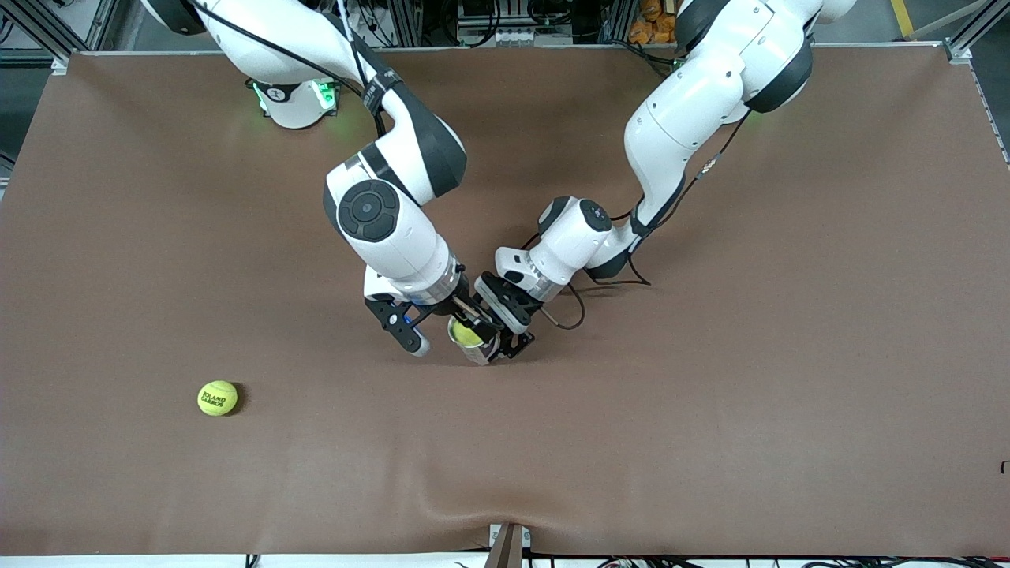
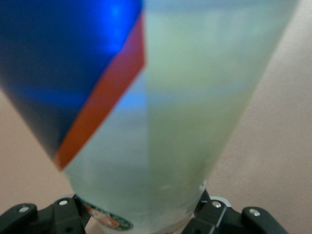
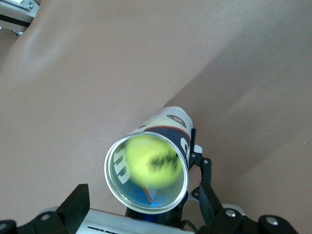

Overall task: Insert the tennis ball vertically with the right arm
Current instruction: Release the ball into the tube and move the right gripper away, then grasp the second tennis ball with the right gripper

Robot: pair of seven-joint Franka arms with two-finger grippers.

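Near the middle of the brown worktop the two grippers meet around a clear ball can that stands upright with its open mouth upward. The left gripper, on the arm that comes from its base at the left arm's end of the worktop, has its fingers closed against the can's wall low down; in the left wrist view the can fills the picture, with a blue and red label on one side and clear plastic on the other. The right gripper hangs directly over the can's mouth, its fingers spread wide apart and holding nothing. In the right wrist view a yellow tennis ball sits inside the can, framed by the silver rim and blurred, so how deep it lies cannot be told; the right gripper's two dark fingers stand on either side of the mouth, clear of the rim, and the left gripper shows against the can's side lower down. A second tennis ball with dark lettering lies alone on the worktop, well apart from the can, toward the right arm's end and nearer the front camera than the can.
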